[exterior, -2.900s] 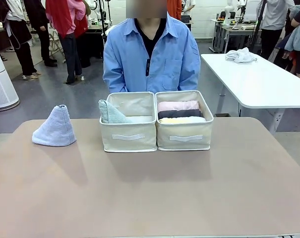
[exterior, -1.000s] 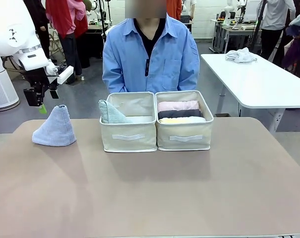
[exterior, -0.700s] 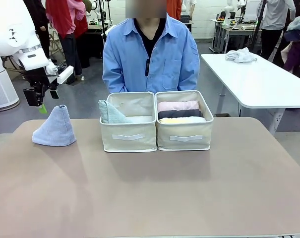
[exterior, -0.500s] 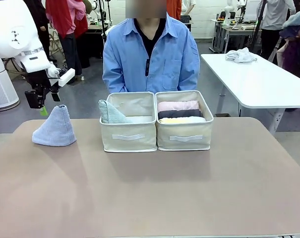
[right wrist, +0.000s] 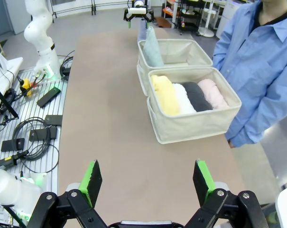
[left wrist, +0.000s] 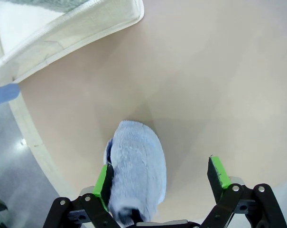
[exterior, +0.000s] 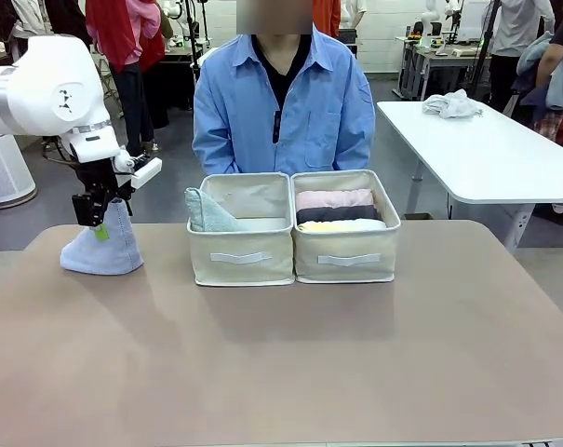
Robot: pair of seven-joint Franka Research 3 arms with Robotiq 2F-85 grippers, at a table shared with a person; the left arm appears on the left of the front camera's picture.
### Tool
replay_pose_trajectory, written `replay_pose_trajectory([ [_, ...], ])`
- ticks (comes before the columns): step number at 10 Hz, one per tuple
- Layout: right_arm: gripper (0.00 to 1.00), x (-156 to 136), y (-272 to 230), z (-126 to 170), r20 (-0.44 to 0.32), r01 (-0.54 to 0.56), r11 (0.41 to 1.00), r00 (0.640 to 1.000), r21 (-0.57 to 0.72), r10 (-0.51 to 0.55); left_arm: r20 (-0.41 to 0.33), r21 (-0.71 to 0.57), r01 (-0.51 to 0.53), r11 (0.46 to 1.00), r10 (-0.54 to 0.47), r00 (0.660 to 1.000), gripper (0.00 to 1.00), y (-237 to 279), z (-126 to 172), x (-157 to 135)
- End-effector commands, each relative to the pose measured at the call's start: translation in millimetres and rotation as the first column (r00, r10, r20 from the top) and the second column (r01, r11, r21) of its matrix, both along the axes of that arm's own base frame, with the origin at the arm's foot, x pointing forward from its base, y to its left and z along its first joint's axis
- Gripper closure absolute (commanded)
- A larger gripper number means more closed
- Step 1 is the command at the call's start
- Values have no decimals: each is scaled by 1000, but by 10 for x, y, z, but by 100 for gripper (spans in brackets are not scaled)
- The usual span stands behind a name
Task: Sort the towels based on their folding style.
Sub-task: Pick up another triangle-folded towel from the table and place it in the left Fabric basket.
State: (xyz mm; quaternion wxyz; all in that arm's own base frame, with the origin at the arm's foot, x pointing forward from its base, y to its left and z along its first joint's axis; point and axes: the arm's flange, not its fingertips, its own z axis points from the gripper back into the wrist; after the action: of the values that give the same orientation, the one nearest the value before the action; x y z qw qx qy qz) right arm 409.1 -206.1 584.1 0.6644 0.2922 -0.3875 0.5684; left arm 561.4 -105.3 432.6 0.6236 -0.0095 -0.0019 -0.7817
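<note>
A lavender-blue cone towel stands on the table at the far left. My left gripper is open and has come down over its tip. In the left wrist view the cone sits between the fingers, against the left pad and apart from the right pad. A pale grey-green cone leans in the left bin. The right bin holds pink, dark grey and yellow rolls, plus a white roll. My right gripper hangs open and empty high above the table.
A person in a blue shirt sits at the far side, right behind the two bins. Bare tabletop stretches in front of the bins. A white side table stands at the back right. Cables and tools lie beside the table.
My left arm has swung right and down from beside the cone towel, so its open fingers now straddle the cone's top. The towels and bins have not moved.
</note>
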Motion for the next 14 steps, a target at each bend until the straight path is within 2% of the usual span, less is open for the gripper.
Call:
replay_pose_trajectory([
  [1,0,2,-20,-6,2,-17,1000,1000,-5,17,-13,25,43,999,-42,999,0,-2,-44,112],
  [2,0,2,-20,-6,2,-17,1000,1000,-5,17,18,33,62,998,-62,998,0,1,-88,111],
  [3,0,2,-20,-6,2,-17,1000,1000,-5,17,59,27,74,997,-75,995,56,26,-101,126],
  [4,0,2,-20,-6,2,-17,1000,1000,-5,17,81,29,80,996,-82,993,59,31,-103,125],
  [5,0,2,-20,-6,2,-17,1000,1000,-5,17,88,31,88,996,-90,992,100,36,-104,118],
  [7,0,2,-20,-6,2,-17,1000,1000,-5,17,92,38,99,994,-102,991,100,45,-101,110],
  [8,0,2,-20,-6,2,-17,1000,1000,-5,17,91,43,105,994,-108,990,84,43,-104,104],
  [10,0,2,-20,-6,2,-17,1000,1000,-5,17,90,49,109,993,-113,990,100,51,-108,99],
  [14,0,2,-20,-6,2,-17,1000,1000,-5,17,93,37,83,996,-86,992,100,132,-82,108],
])
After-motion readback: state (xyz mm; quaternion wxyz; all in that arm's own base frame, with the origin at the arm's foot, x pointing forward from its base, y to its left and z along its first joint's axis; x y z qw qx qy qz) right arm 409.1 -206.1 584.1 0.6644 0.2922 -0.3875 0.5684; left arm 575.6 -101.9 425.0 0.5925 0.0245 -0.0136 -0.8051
